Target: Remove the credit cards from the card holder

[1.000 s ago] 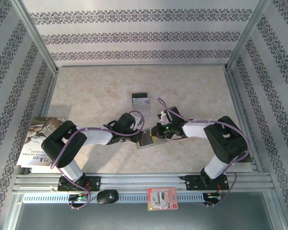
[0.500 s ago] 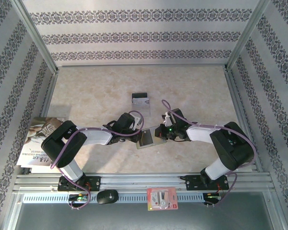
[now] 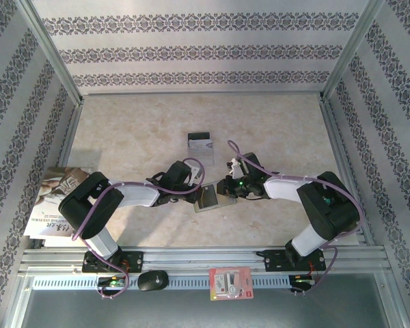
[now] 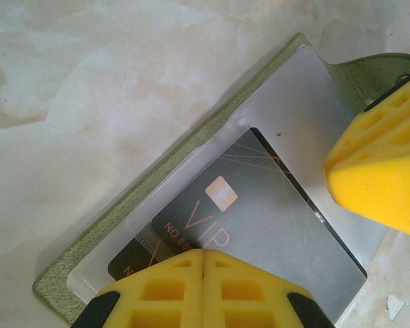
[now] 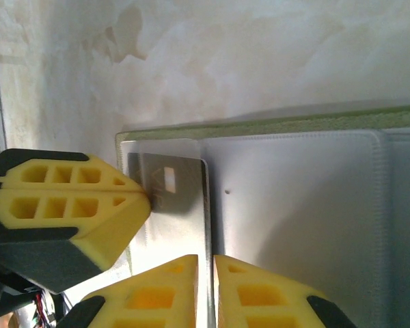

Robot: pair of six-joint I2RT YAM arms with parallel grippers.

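Note:
The olive-green card holder (image 3: 207, 200) lies open on the table between both grippers. In the left wrist view its green edge (image 4: 123, 212) frames a grey pocket, and a dark grey VIP credit card (image 4: 260, 212) sticks partly out of that pocket. My left gripper (image 4: 203, 254) is shut, its tips pressing on the card's near end. My right gripper (image 5: 212, 263) stands over the card's (image 5: 167, 181) long edge, jaws a narrow slit apart with that edge in the gap. Further back, credit cards (image 3: 200, 140) sit together in a small clear holder on the table.
Booklets (image 3: 55, 201) lie at the table's left edge. A black mouse (image 3: 152, 280) and a red-and-white packet (image 3: 230, 282) sit on the front rail. Metal frame posts and patterned walls close in the sides and back.
My right gripper has stayed over the card holder and its jaws have parted slightly. The left gripper has stayed in place, shut.

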